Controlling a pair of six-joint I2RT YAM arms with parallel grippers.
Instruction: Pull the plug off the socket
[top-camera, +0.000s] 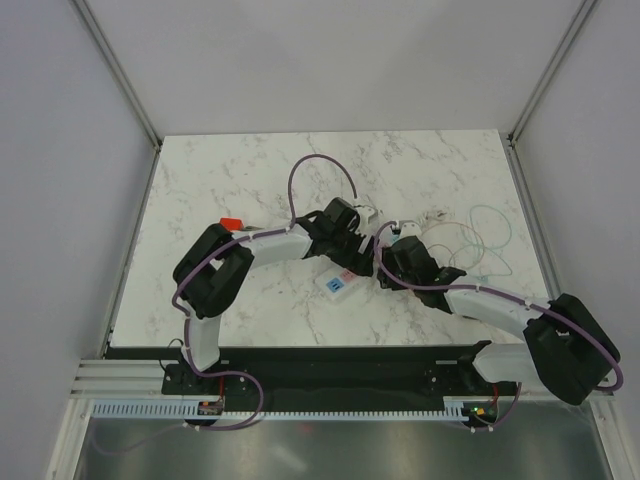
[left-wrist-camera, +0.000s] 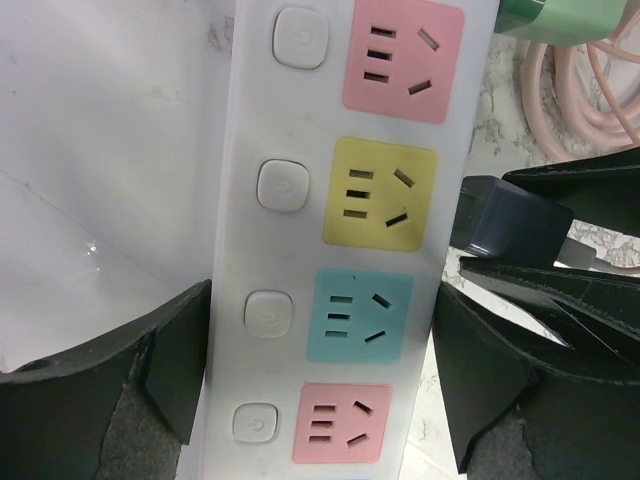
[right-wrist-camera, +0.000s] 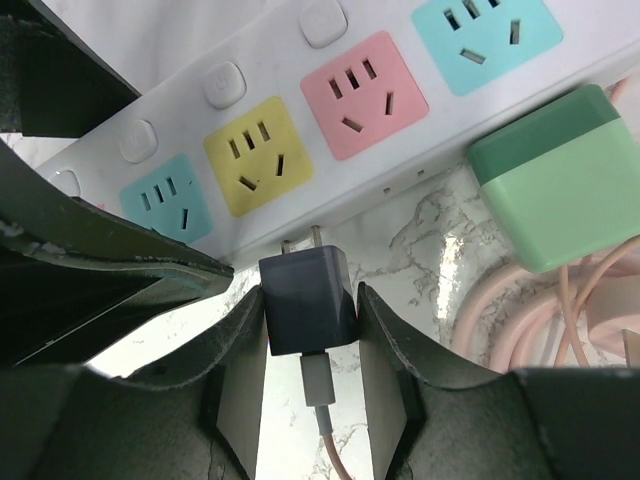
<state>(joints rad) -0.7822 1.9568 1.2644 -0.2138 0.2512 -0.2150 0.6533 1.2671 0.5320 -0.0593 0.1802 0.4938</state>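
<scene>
The socket (left-wrist-camera: 290, 250) is a long white power strip with pink, yellow and teal outlets; it also shows in the right wrist view (right-wrist-camera: 330, 100), and its end shows in the top view (top-camera: 337, 284). My left gripper (left-wrist-camera: 315, 370) straddles it, one finger against each long edge, shut on it. The plug (right-wrist-camera: 308, 300) is a dark blue charger block with a grey-tipped pink cable. Its two prongs are bare, beside the strip's edge and outside any outlet. My right gripper (right-wrist-camera: 310, 330) is shut on the plug's sides. The plug also shows in the left wrist view (left-wrist-camera: 510, 225).
A green adapter block (right-wrist-camera: 560, 190) lies beside the strip, with coiled pink cable (right-wrist-camera: 500, 320) by it. Thin pale cables (top-camera: 480, 245) loop at the right of the marble table. A small red object (top-camera: 231, 222) sits just beyond the left arm's bend. Both grippers (top-camera: 365, 245) are close together.
</scene>
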